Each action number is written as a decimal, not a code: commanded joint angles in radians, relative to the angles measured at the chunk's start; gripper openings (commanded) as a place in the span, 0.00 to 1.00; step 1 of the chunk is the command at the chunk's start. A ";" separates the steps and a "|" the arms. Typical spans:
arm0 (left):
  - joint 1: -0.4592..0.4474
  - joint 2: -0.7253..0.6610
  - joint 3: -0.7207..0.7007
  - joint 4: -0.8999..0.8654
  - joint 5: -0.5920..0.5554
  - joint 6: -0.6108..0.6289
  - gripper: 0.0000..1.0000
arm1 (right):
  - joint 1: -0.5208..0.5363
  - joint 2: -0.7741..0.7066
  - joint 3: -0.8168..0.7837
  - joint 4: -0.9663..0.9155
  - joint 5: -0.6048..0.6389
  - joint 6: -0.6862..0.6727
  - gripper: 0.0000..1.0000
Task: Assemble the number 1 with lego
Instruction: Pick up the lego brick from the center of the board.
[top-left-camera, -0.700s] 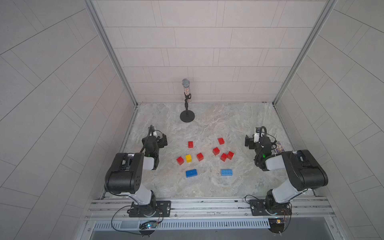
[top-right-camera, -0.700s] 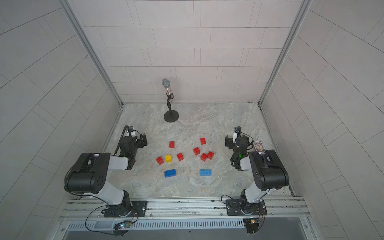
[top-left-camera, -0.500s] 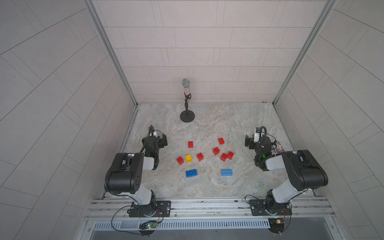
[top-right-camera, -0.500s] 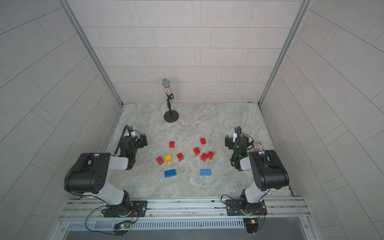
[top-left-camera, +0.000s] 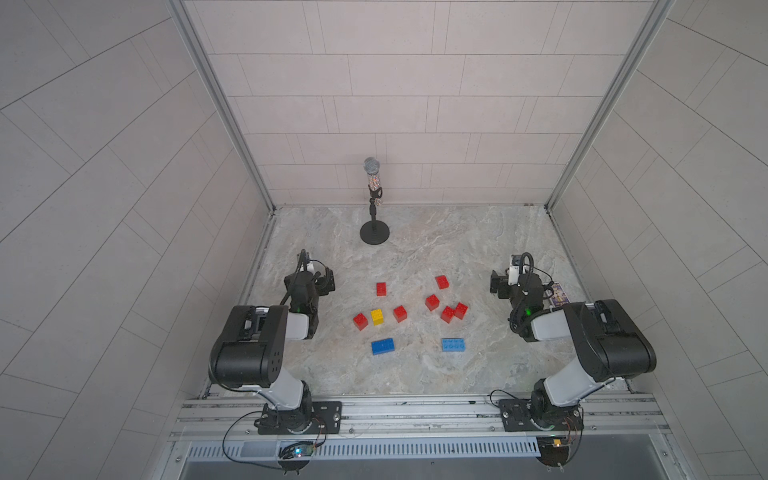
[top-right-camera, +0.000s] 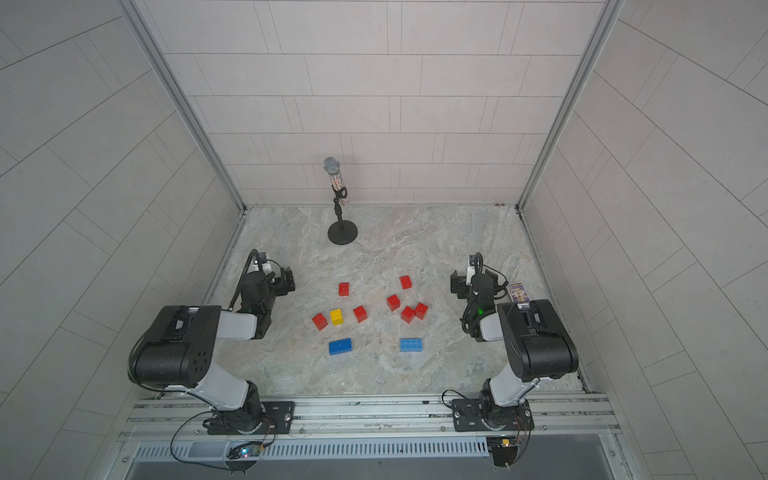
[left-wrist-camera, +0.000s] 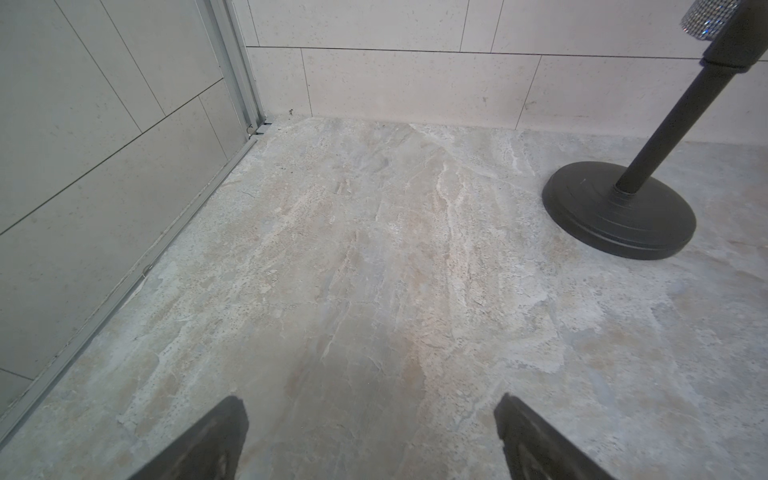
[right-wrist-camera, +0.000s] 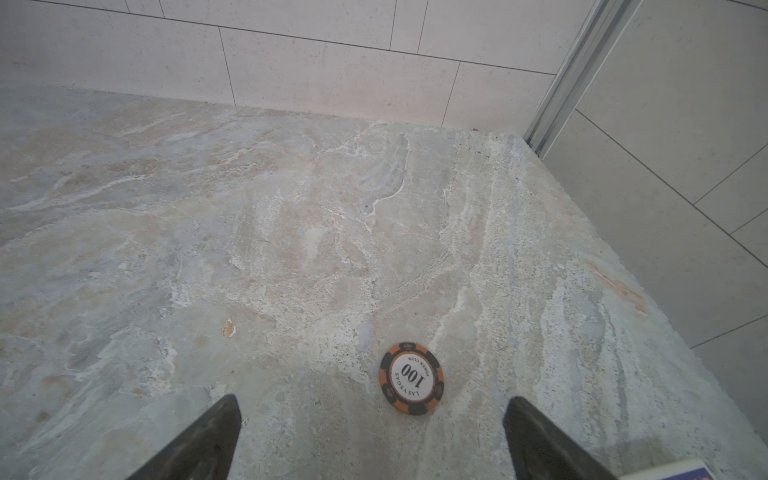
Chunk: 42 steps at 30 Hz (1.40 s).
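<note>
The lego lies loose in the middle of the marble table in both top views: several small red bricks (top-left-camera: 432, 302) (top-right-camera: 393, 302), one yellow brick (top-left-camera: 377, 316) (top-right-camera: 337, 316), a dark blue brick (top-left-camera: 382, 346) (top-right-camera: 340, 346) and a light blue brick (top-left-camera: 453, 344) (top-right-camera: 411, 344). My left gripper (top-left-camera: 327, 282) (left-wrist-camera: 371, 405) rests low at the left of the bricks, open, with only bare table between its fingers. Over at the right, my right gripper (top-left-camera: 496, 284) (right-wrist-camera: 372, 405) is also open and holds nothing. No brick shows in either wrist view.
A microphone stand (top-left-camera: 375, 232) (top-right-camera: 342, 232) (left-wrist-camera: 619, 208) stands at the back centre. An orange and black poker chip (right-wrist-camera: 411, 378) lies just ahead of the right gripper. A small printed card box (top-left-camera: 559, 293) (top-right-camera: 517, 292) lies beside the right arm. Tiled walls close three sides.
</note>
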 joint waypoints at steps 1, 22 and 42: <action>-0.006 0.009 0.020 -0.002 -0.010 0.019 1.00 | -0.004 -0.016 0.015 -0.006 -0.002 0.016 0.99; -0.050 -0.489 -0.024 -0.358 0.319 -0.156 1.00 | 0.088 -0.629 0.160 -0.796 -0.174 0.259 0.99; -0.076 -0.166 -0.049 0.192 1.020 -0.388 1.00 | 0.596 -0.641 0.248 -1.162 0.071 0.207 0.99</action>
